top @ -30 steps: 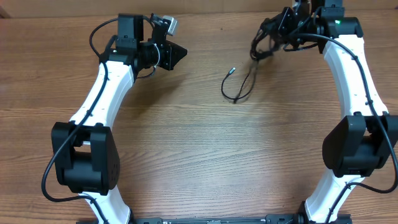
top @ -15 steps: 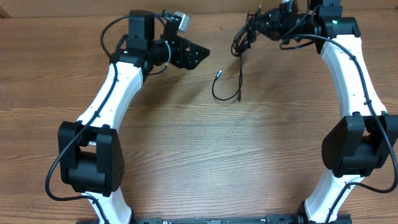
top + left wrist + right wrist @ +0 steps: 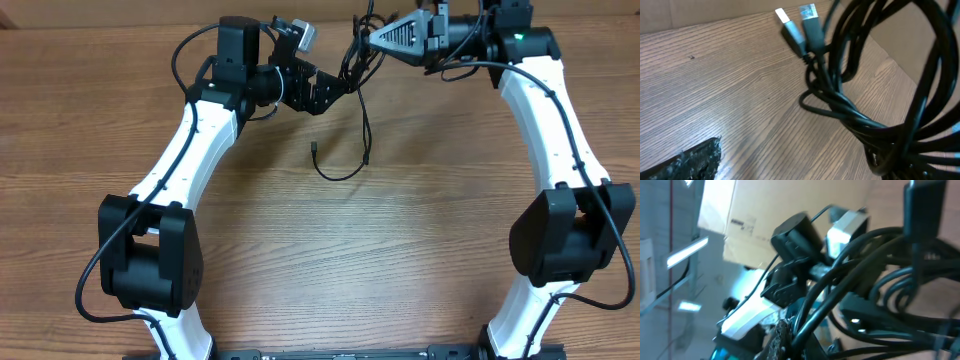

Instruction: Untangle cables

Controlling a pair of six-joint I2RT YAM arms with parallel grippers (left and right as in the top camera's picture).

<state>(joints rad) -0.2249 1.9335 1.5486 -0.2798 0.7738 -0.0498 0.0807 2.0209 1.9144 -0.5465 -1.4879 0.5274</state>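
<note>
Overhead: right gripper (image 3: 378, 38) clamped on the tangled cables (image 3: 358, 70) near the table's (image 3: 300, 260) far edge, one strand dangling above the wood; left gripper (image 3: 330, 88), jaws apart, just beside the bundle. Left wrist: two USB plugs (image 3: 797, 25) project from the knot. Right wrist: strands fill the foreground.

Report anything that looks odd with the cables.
The cables are one knotted clump hanging from the right pincer at the far edge of the table; a single strand dangles above the wood. No damage visible.
</note>
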